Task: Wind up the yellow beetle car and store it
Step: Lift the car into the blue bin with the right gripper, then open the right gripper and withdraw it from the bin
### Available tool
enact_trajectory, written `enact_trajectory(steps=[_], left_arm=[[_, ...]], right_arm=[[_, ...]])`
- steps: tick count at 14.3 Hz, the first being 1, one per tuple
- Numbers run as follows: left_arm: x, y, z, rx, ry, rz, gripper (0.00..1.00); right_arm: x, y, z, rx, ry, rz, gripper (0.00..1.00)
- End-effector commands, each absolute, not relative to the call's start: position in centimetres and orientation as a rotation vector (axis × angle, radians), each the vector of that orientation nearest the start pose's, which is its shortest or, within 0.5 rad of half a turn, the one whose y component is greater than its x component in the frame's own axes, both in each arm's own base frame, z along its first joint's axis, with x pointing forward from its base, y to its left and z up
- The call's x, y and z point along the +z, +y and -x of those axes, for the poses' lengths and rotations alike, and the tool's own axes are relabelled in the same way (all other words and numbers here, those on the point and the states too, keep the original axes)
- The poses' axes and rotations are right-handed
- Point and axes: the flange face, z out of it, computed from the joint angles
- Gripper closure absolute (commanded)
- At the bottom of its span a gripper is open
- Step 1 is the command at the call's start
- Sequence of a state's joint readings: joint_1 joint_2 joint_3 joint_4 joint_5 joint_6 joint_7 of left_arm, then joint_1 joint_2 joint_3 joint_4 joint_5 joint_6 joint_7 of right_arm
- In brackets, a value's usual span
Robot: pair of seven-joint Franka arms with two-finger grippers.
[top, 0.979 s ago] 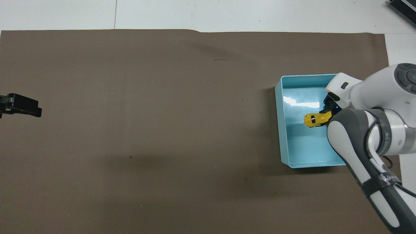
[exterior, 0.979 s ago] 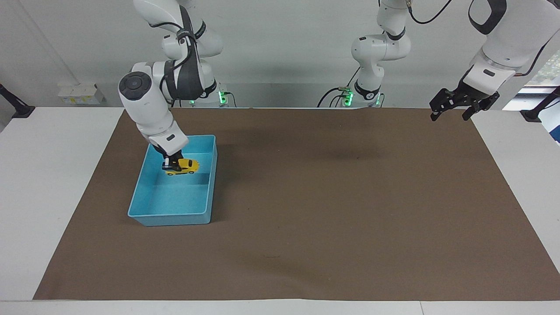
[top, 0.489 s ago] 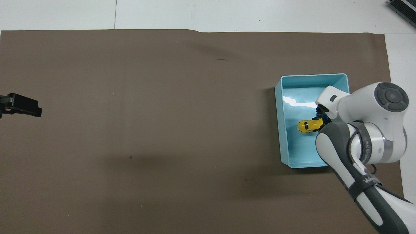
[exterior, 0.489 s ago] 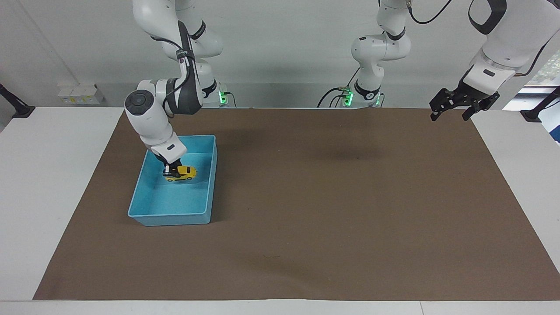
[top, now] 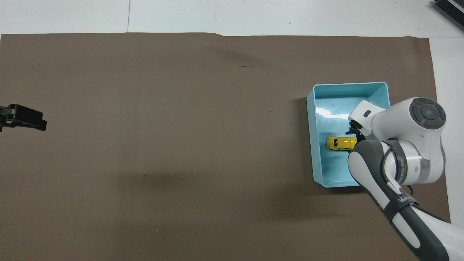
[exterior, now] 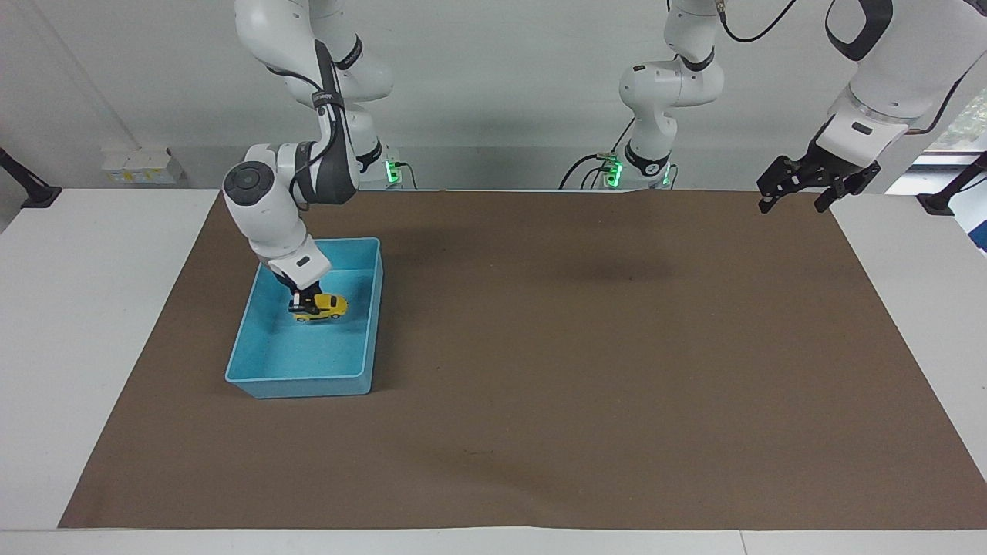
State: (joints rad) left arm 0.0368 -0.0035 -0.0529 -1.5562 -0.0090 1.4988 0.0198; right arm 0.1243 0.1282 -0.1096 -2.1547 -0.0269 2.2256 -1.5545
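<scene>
Down it has come: a moment ago the right gripper (exterior: pixel 303 297) carried the yellow beetle car (exterior: pixel 319 307) above the blue bin (exterior: pixel 372 324); now the car sits lower, on or just off the bin's floor, and the arm has tucked in over it. The car lies roughly mid-bin, its nose pointing toward the left arm's end of the table and its tail directly under the gripper. Seen from overhead, the gripper (top: pixel 352 131) is right at the tail of the car (top: pixel 340 143), with the arm's wrist covering much of it.

Is the claw letting go? It looks to be loosening, but whether the fingers are clear of the car or touching it, I cannot tell; the wrist hides the tips.

Over at the other end, the left gripper (exterior: pixel 802 185) waits in the air above the edge of the brown mat (exterior: pixel 586 370), fingers spread wide, nothing in them.

As for handling, I'd judge this car light, hard and a bit slick: a rigid shell on free-rolling wheels. Set down with the spring wound, it may scoot into the bin wall. The best hold would be across the flanks, by the body's middle, not the rounded roof.
</scene>
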Motion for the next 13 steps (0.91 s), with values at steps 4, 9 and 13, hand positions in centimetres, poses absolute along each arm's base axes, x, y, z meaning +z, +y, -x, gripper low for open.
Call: enact_trajectory(steps=[4, 9, 13], left_arm=[[63.3, -0.7, -54.2, 0.092, 0.043, 3.163, 0.00], [63.3, -0.7, -54.2, 0.092, 0.043, 3.163, 0.00], [63.3, -0.7, -54.2, 0.092, 0.043, 3.163, 0.00]], right_arm=[[38.4, 1.7, -57.1, -0.090, 2.132, -2.313, 0.00], [48.2, 2.3, -59.2, -0.078, 1.806, -2.568, 0.00], [55.4, 2.5, -58.8, 0.073, 1.394, -2.777, 0.00]])
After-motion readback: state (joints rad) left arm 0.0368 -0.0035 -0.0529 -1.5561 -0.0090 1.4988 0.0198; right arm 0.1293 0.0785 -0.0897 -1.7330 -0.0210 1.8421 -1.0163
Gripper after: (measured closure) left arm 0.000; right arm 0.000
